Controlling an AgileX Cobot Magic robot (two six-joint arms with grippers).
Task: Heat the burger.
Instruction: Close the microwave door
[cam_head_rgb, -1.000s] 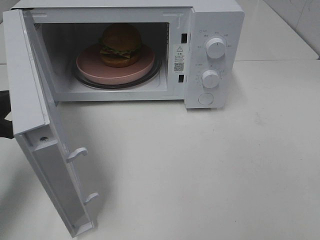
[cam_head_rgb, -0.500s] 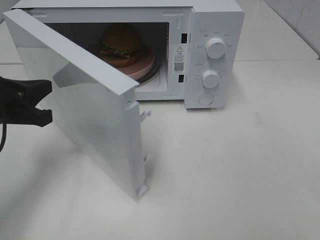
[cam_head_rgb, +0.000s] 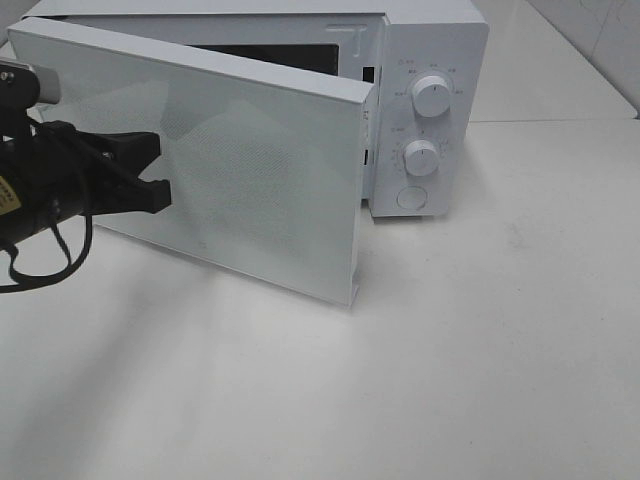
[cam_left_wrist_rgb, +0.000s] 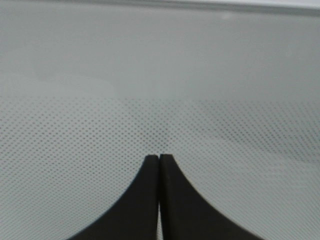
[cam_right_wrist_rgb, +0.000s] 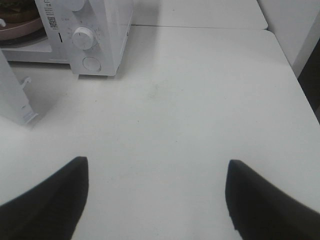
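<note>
The burger is hidden behind the door in the exterior view. Only a dark sliver of the burger (cam_right_wrist_rgb: 17, 11) shows in the right wrist view, on a pink plate (cam_right_wrist_rgb: 20, 31) inside the white microwave (cam_head_rgb: 430, 60). The microwave door (cam_head_rgb: 250, 170) stands partly swung in, its free edge still away from the body. My left gripper (cam_head_rgb: 160, 170) is shut and its tips press on the door's outer face; the left wrist view shows the fingertips (cam_left_wrist_rgb: 150, 170) together against the dotted door panel (cam_left_wrist_rgb: 160, 75). My right gripper (cam_right_wrist_rgb: 157, 200) hangs open over bare table with nothing between its fingers.
Two white knobs (cam_head_rgb: 431, 95) (cam_head_rgb: 421, 157) and a round button (cam_head_rgb: 411, 197) sit on the microwave's control panel. The white table (cam_head_rgb: 480, 350) stretches to the front and right. The door's latch edge (cam_right_wrist_rgb: 12, 95) juts out near the microwave's front.
The door has swung from wide open to mostly closed, covering the burger in the exterior view. My left gripper has moved right, pushing it. The right gripper has not moved.
</note>
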